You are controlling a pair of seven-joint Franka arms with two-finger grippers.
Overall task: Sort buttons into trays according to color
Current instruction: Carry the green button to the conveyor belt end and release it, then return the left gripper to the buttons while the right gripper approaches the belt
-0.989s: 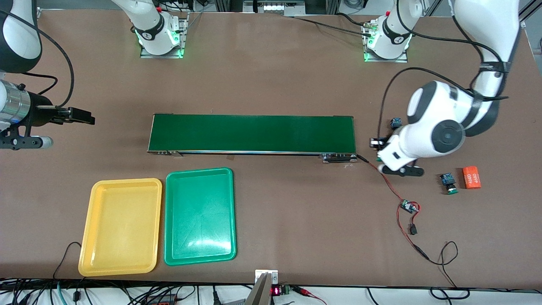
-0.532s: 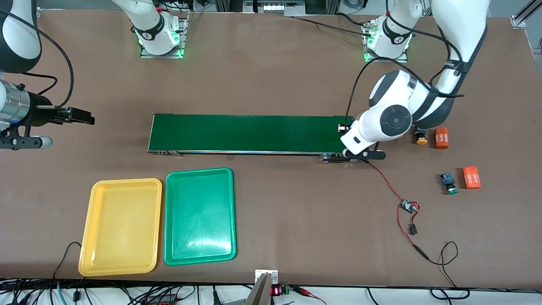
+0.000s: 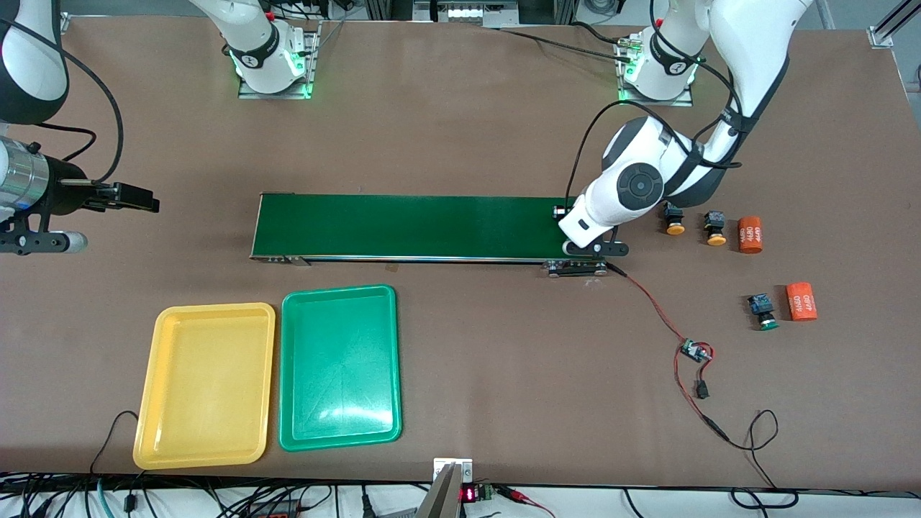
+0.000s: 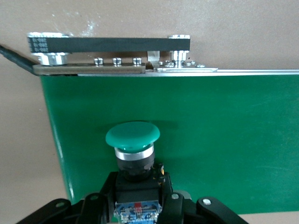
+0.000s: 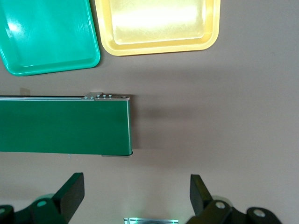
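My left gripper (image 3: 563,214) is shut on a green-capped button (image 4: 133,136) and holds it just over the left arm's end of the dark-green conveyor belt (image 3: 428,226); in the left wrist view (image 4: 138,198) the jaws clamp the button's black-and-blue body. Two yellow-orange-capped buttons (image 3: 674,218) (image 3: 715,228) stand on the table beside that end of the belt. Another green-capped button (image 3: 761,311) lies nearer the front camera. The yellow tray (image 3: 205,385) and the green tray (image 3: 339,367) lie side by side, both bare. My right gripper (image 3: 147,201) waits open over the table at the right arm's end (image 5: 137,196).
Two orange cylinders printed "4680" (image 3: 750,234) (image 3: 801,301) lie by the loose buttons. A small circuit board (image 3: 694,351) with red and black wires runs from the belt's motor end toward the front edge. The right wrist view shows the belt's other end (image 5: 65,126) and both trays.
My left arm has swung from the loose buttons toward the belt's end, carrying the green-capped button. The two yellow-orange buttons it covered now show. The right arm has not moved.
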